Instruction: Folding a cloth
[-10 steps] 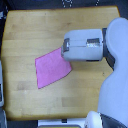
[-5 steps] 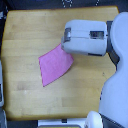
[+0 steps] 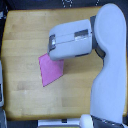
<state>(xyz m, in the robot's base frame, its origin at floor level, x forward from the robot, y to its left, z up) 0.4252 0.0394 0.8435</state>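
1. the cloth (image 3: 51, 70) lies partly on the wooden tabletop (image 3: 25, 35), its upper right part lifted by the gripper, a four-sided pink-magenta sheet turned at an angle so that one corner points toward the bottom of the exterior view. it sits a little toward the exterior view's left of the tabletop's middle, well inside every edge.
2. the gripper (image 3: 52, 50) end of the arm (image 3: 107, 60) sits directly over the cloth's upper edge, covering that edge and whatever corner lies there. the bulky white and grey housing hides the fingers, but the lifted cloth tells me they are clamped on fabric.
3. judged from the task, the arm is placed at that edge because a fold starts by taking one side or corner and carrying it across the rest of the sheet. the far, lower corner of the cloth is free and uncovered, which would leave room for the lifted part to come down over it.
4. the visible part of the cloth looks smooth and single-layered, so i judge that no fold is completed yet.
5. a thin sheet like this could slide on the wood rather than bend.
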